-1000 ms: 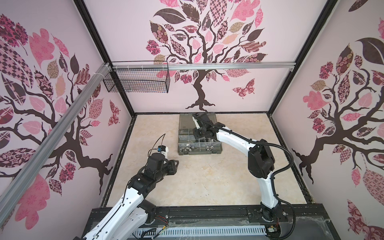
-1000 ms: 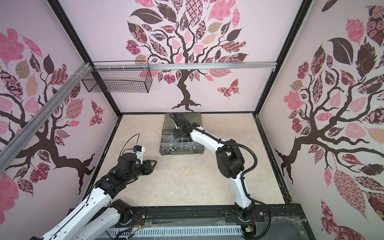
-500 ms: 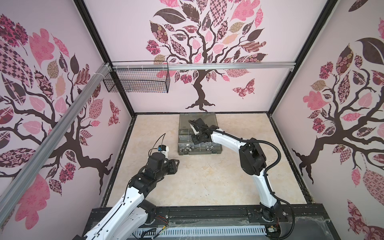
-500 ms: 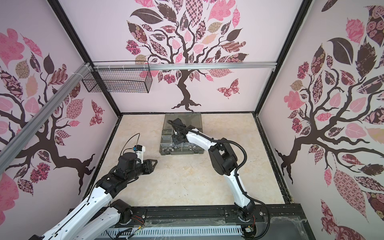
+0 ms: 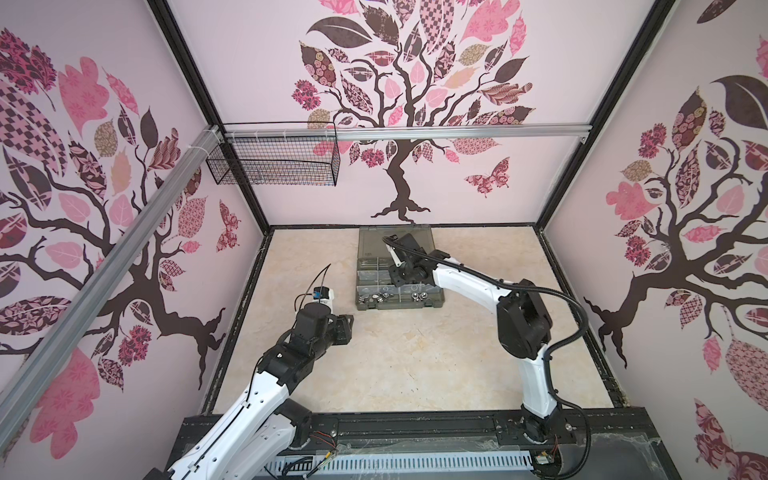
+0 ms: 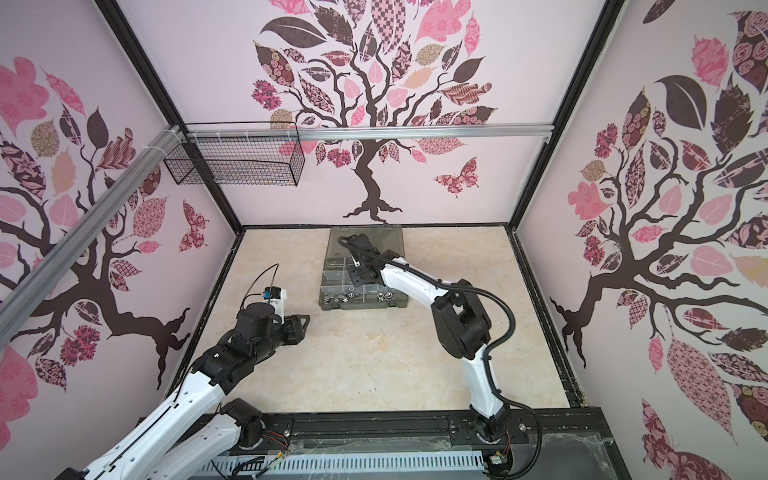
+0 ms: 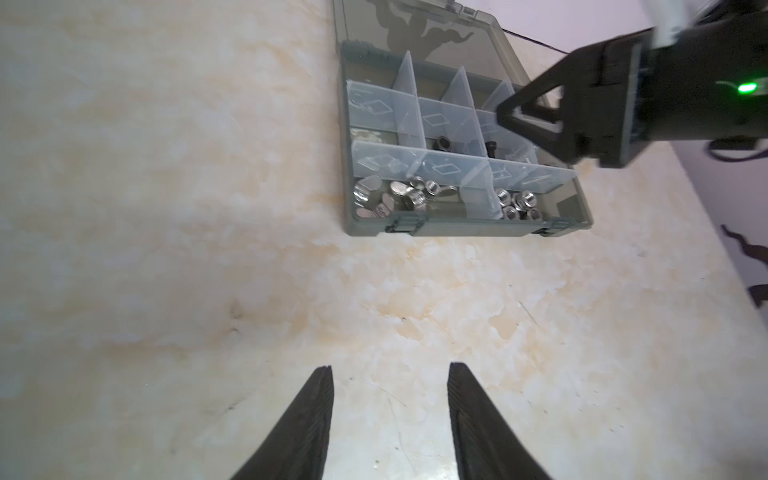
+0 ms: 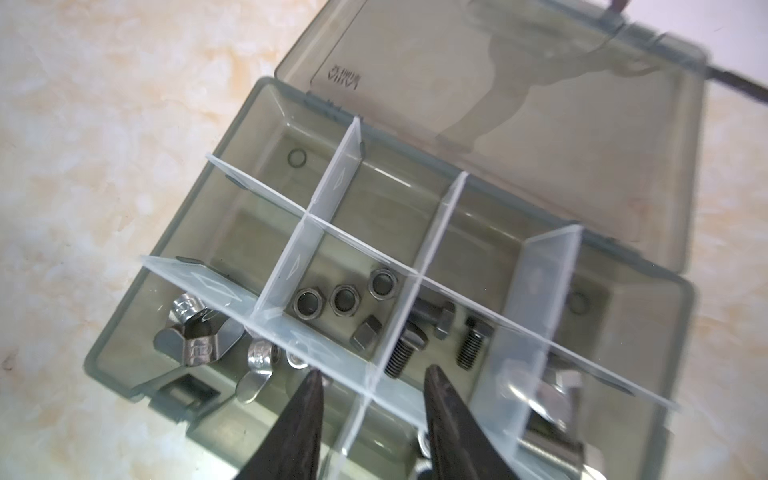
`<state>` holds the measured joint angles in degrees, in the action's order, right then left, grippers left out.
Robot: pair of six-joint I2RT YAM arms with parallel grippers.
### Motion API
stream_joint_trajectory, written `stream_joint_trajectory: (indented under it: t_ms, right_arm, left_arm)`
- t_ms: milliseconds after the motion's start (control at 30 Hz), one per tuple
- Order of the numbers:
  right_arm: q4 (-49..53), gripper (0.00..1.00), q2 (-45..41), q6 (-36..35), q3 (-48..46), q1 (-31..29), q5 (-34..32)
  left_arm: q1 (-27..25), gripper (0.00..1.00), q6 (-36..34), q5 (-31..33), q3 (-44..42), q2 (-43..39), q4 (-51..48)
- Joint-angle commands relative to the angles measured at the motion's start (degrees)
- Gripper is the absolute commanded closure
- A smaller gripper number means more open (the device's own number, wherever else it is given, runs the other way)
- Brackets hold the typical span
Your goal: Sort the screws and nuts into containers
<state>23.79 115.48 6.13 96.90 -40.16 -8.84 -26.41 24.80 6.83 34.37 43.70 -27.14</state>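
Smoky-grey translucent plastic organiser case (image 8: pixel 120 374) sits on the beige marbled tabletop (image 7: pixel 166 249) near the back wall. Its flat lid (image 8: pixel 519 124) is open and lies behind it. Thin clear dividers (image 8: pixel 291 266) split it into small compartments.

Contents, right wrist view:
- Middle row, one cell: four small black hex nuts (image 8: pixel 368 332), three lying flat and one tipped on its side.
- Next cell along: three short matte black hex-head bolts (image 8: pixel 471 345), lying flat with threaded shafts roughly parallel.
- Row nearest the arm bases, end cell: shiny silver wing nuts (image 8: pixel 199 345) in a loose heap.

Left wrist view shows silver hex nuts (image 7: pixel 519 203) clustered in that same near row, in a cell further along from the wing nuts.

Right gripper (image 8: pixel 374 372): black tapered fingers partly spread, nothing between them. The tips are above the near-row divider crossing. The black bolts are just beyond one tip and the wing nuts just beside the other.

Left gripper (image 7: pixel 390 368): jaws about half spread, empty. It is over bare tabletop, well apart from the case and pointing towards its near side.
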Motion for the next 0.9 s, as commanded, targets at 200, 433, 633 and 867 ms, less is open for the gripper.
stream_joint_trajectory:
  t_ms: [200, 433, 633, 867]
  right_arm:
    - [-36.76, 0.20, -46.72, -7.04, -41.40, 7.30, -13.66]
    - [-47.22, 0.01, -64.44, -0.94, -72.81, 27.75, -14.66]
    - [-74.76, 0.01, -54.38, -3.17, -88.61, 31.28, -15.16]
    - [-87.32, 0.01, -31.22, -5.55, -81.17, 32.34, -10.49]
  left_arm:
    - [19.36, 0.18, -13.94, 21.12, 0.56, -0.17, 18.40]
    - [24.65, 0.02, -16.89, 18.52, -8.15, 18.34, 39.96]
    - [24.95, 0.02, -20.81, 12.44, -10.54, 33.09, 57.17]
    - [25.45, 0.02, -24.22, 4.86, -12.14, 35.22, 66.20]
